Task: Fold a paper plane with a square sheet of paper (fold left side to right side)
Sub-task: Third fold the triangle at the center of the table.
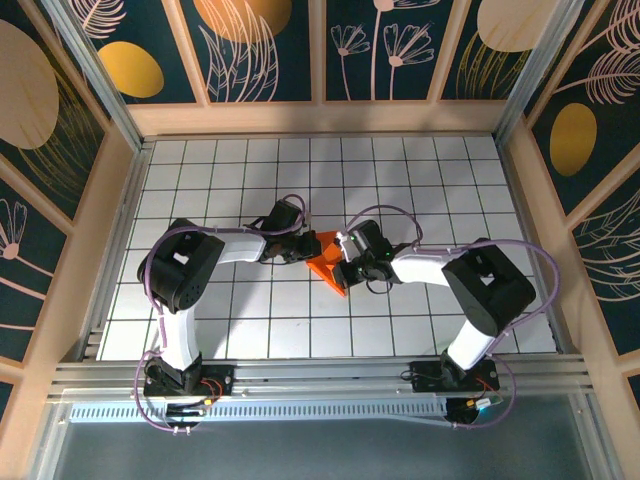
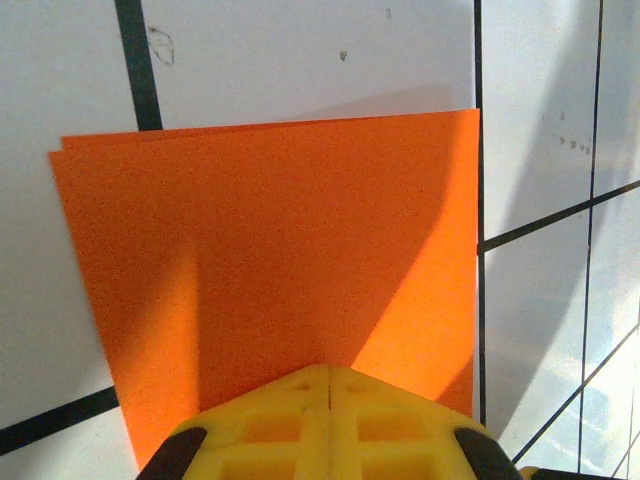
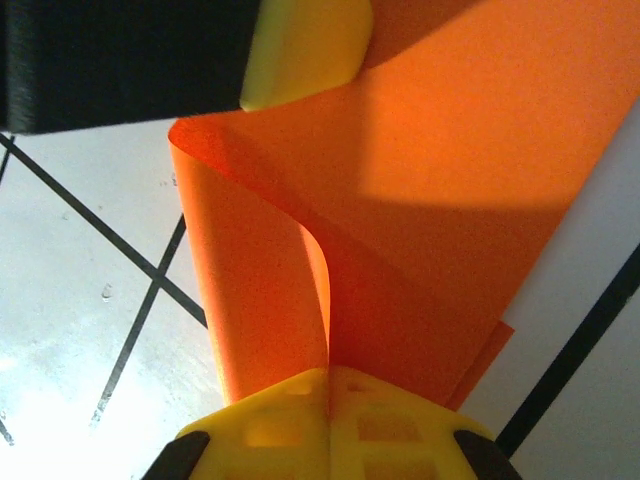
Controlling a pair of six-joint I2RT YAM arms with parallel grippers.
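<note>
Presently, one item: square sheet of paper (image 1: 322, 262), bright orange, doubled over with its two layers slightly offset, lying at the centre of the white gridded table (image 1: 400, 170).

Left gripper (image 1: 303, 248), at the sheet's 9 o'clock edge: jaws clenched together, yellow fingertips (image 2: 300, 400) over the flat top layer; no pinch on the paper can be made out.

Right gripper (image 1: 340, 268), at the 3 o'clock edge: jaws clenched, nipping a lifted flap that curls up off the lower layer into the seam between its fingers (image 3: 280, 420).

Surround: wood-framed panels (image 1: 260, 40) with leaf and flower motifs, at 12 o'clock.
</note>
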